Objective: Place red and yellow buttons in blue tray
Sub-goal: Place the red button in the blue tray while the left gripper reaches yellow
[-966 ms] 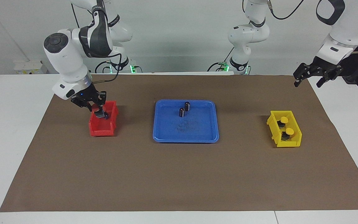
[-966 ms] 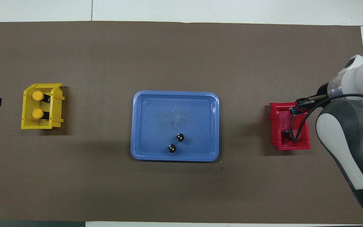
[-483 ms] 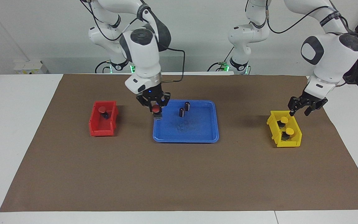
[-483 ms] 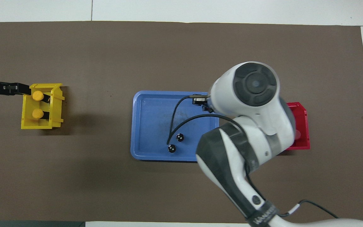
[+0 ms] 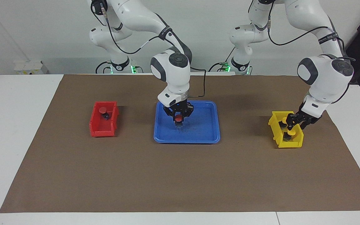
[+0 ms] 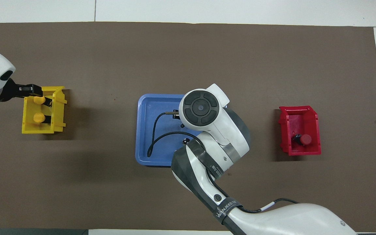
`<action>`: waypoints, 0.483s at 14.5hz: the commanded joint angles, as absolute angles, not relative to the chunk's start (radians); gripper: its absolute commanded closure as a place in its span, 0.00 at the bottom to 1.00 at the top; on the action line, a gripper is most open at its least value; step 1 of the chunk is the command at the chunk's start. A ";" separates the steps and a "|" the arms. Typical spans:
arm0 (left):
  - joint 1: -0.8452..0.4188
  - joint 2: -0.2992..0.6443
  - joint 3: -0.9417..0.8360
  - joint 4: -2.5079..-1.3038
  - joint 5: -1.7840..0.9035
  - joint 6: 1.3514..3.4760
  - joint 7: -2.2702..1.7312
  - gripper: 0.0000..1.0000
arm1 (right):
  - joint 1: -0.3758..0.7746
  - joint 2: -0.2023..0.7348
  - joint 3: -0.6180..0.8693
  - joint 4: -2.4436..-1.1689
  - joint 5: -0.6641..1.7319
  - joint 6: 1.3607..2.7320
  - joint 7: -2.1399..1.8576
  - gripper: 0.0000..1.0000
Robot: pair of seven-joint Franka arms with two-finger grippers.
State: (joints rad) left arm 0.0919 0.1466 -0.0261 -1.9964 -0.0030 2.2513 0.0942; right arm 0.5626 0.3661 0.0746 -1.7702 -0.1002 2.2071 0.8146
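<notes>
My right gripper (image 5: pixel 178 122) is shut on a red button (image 5: pixel 177 117) and holds it low over the middle of the blue tray (image 5: pixel 205 131); in the overhead view the arm's wrist hides that hand. A second red button (image 6: pixel 305 139) lies in the red bin (image 6: pixel 300 117). My left gripper (image 5: pixel 291 125) is just above the yellow bin (image 5: pixel 280 142), at the yellow button (image 6: pixel 38 100) farther from the robots. The other yellow button (image 6: pixel 38 117) lies beside it in the same bin.
One dark capless cylinder (image 6: pixel 185 141) stands in the blue tray (image 6: pixel 148 130), at the edge of the right arm. A brown mat (image 5: pixel 180 181) covers the table. The red bin (image 5: pixel 104 129) is toward the right arm's end, the yellow bin (image 6: pixel 28 129) toward the left arm's end.
My right gripper lifted a red button out of the red bin and carried it over the blue tray. My left gripper came from off the mat down to just above the yellow bin.
</notes>
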 commanded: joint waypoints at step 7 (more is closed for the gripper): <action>0.106 0.175 -0.037 -2.083 -0.011 2.405 0.080 0.47 | 0.552 0.374 0.067 -1.679 -0.162 2.113 0.836 0.01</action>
